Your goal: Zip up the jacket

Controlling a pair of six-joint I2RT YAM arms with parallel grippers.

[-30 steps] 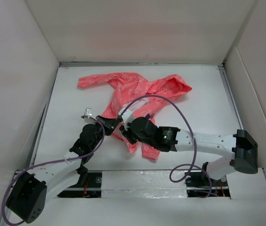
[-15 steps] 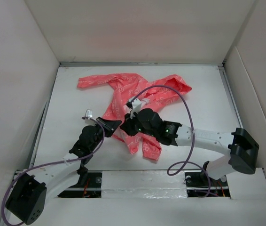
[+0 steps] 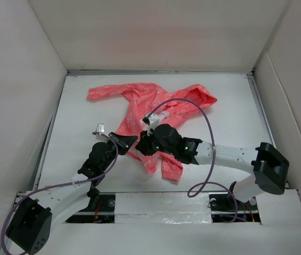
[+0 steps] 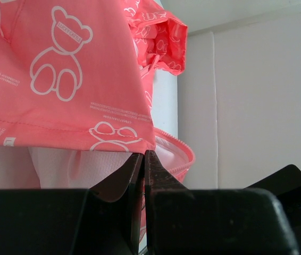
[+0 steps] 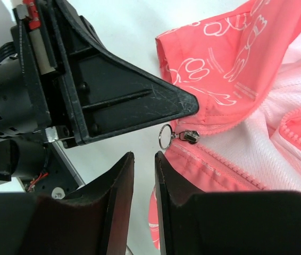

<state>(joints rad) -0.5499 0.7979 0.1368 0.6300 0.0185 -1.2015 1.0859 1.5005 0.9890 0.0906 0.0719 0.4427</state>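
Observation:
The coral-pink jacket [image 3: 156, 101] lies crumpled on the white table [image 3: 76, 122], with its lower end toward the arms. My left gripper [image 3: 127, 141] is shut on the jacket's bottom hem corner [image 4: 140, 143], where the whitish lining [image 4: 70, 164] and zipper teeth [image 4: 181, 153] show. My right gripper [image 3: 141, 144] sits just beside it, its jaws a narrow gap apart and empty [image 5: 142, 155]. The zipper slider [image 5: 190, 136] with its metal ring pull [image 5: 165, 136] hangs just above and right of my right fingertips, below the left gripper's finger [image 5: 134, 103].
White walls [image 3: 23, 106] enclose the table on three sides. The right arm's purple cable [image 3: 206, 119] loops over the jacket's right part. A metal frame with openings [image 3: 108, 204] runs along the near edge by the arm bases.
My right gripper has moved a little farther, staying beside the left gripper at the hem. The left gripper has kept its hold and hardly moved.

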